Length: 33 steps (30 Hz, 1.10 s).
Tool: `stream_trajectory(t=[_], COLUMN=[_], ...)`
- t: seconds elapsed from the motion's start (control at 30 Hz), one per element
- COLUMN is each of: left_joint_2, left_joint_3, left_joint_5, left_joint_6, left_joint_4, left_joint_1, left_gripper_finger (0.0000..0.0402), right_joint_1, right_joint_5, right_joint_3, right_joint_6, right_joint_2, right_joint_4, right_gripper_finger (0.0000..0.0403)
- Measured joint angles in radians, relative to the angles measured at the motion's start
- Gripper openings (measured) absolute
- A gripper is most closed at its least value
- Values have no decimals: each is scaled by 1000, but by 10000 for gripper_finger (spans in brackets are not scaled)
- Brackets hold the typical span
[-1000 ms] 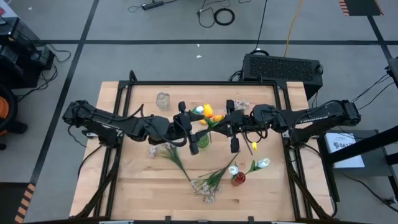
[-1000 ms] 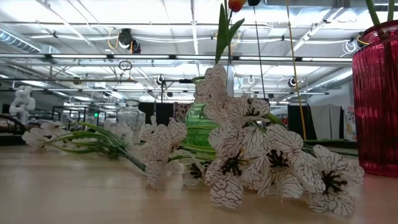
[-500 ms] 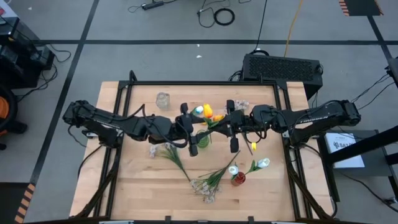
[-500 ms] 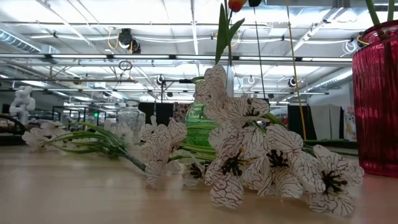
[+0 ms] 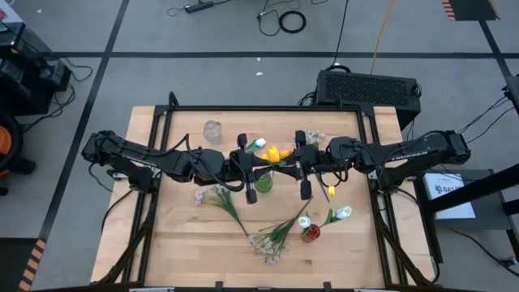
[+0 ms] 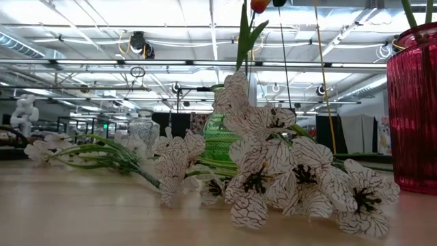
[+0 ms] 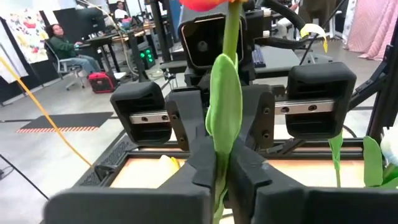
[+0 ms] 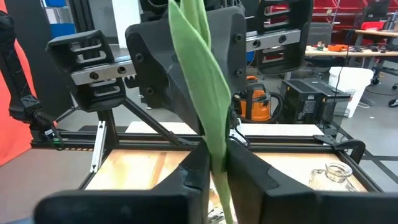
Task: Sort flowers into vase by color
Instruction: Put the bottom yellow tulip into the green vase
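Since the earlier frame our left gripper [image 5: 253, 168] has pinched the orange-yellow tulip [image 5: 276, 153] stem; our right gripper [image 5: 292, 166] pinches it too, above the table's [image 5: 186, 243] middle.

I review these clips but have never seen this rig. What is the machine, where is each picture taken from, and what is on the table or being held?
Two dark robot arms work at a wooden table. One camera looks down from above, one sits at table height, one rides each wrist. The left gripper and right gripper meet mid-table, both closed on one orange-yellow tulip, a handover. White flower sprays lie on the table, beside a green vase, a red vase and a clear glass vase.
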Motion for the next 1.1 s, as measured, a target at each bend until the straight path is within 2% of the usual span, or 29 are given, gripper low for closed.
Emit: stream_trajectory(t=[0.23,0.43,0.63,0.73,0.9,1.1], left_joint_2=[-33,-177,-312,-353,-379,-383], left_joint_3=[0,0,-47,-143,-353,-531], left_joint_5=[7,35,92,92,114,114], left_joint_6=[10,13,0,-1,5,-12], left_joint_4=[-50,-187,-191,-93,235,475], left_joint_1=[0,-3,-24,-23,-7,39], left_gripper_finger=[12,12,13,13,13,13], right_joint_1=[0,1,25,42,67,71], right_joint_5=[4,-1,-2,-4,-4,-2], right_joint_3=[0,0,0,0,0,0], right_joint_6=[11,19,18,3,-38,-70], right_joint_2=[-10,-56,-89,-101,-128,-185], right_joint_4=[-13,-51,-59,-56,-54,-106], right_gripper_finger=[116,178,211,214,211,208])
